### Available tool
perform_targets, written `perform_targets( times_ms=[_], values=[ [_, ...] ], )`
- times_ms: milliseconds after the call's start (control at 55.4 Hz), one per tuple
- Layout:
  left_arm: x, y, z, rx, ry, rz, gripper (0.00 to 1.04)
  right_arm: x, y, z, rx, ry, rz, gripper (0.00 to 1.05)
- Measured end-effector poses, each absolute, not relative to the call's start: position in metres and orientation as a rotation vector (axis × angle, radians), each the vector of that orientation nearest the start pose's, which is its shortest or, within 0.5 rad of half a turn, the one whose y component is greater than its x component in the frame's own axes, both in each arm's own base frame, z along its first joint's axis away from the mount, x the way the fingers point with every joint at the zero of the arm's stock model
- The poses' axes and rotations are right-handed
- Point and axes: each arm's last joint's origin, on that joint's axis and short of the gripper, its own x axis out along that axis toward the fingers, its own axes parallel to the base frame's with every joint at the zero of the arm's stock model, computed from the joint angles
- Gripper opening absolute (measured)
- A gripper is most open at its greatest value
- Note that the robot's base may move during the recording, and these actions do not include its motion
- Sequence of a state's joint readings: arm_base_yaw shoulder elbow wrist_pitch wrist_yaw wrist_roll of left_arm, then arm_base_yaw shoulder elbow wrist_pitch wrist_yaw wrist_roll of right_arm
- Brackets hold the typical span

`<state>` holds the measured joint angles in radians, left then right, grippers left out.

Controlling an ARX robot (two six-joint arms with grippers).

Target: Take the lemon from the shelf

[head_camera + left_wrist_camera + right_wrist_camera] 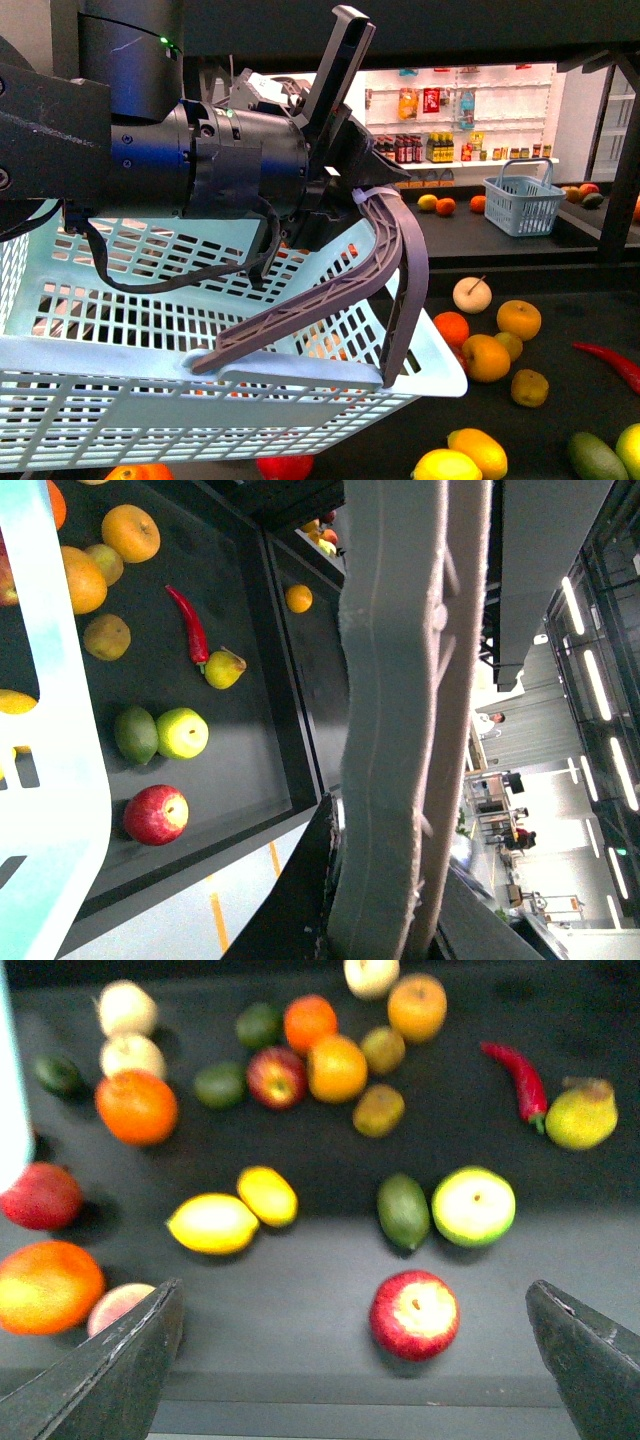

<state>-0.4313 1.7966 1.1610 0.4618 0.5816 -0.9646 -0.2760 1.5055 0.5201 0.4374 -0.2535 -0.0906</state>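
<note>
Two bright yellow lemons lie side by side on the shelf's dark tray [300, 1290]: the larger lemon [213, 1223] and a smaller one [267, 1195]. They also show at the bottom of the front view, the lemon [446, 466] nearest. My right gripper [352, 1300] hovers open above the tray's front, its fingers [120, 1370] wide apart, the lemons off toward one finger. My left gripper [372, 185] is shut on the grey basket handle [400, 250] of a pale blue basket [100, 400]. In the left wrist view the handle [400, 730] fills the middle.
A red apple [414, 1314] lies closest to my right gripper, with a green apple [473, 1206] and a dark green fruit [403, 1210] beyond. Oranges [136, 1106], a red chilli [520, 1078] and a pear [580, 1115] sit farther back. A small blue basket [523, 205] stands on the rear tier.
</note>
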Motion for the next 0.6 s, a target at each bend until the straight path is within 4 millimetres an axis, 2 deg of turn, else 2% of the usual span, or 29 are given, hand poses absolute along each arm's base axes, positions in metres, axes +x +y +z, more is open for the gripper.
perform_targets(
  times_ms=[126,216,415,595],
  values=[
    [0.359,-0.183,0.247,-0.887,0.652,-0.838,0.10,0.309,-0.072,0.099,0.075,0.664,0.150,1.02],
    [0.359,-0.183,0.247,-0.887,0.656,-0.844,0.10,0.333,-0.069,0.077,0.016,0.713,0.219,1.02],
    [0.359,-0.184,0.247,-0.887,0.655,-0.843,0.10,0.375,-0.051,0.032,-0.203,0.732,0.403,1.02],
    [0.359,-0.184,0.247,-0.886,0.654,-0.842,0.10,0.391,-0.026,0.012,-0.399,0.655,0.634,1.02]
  ],
)
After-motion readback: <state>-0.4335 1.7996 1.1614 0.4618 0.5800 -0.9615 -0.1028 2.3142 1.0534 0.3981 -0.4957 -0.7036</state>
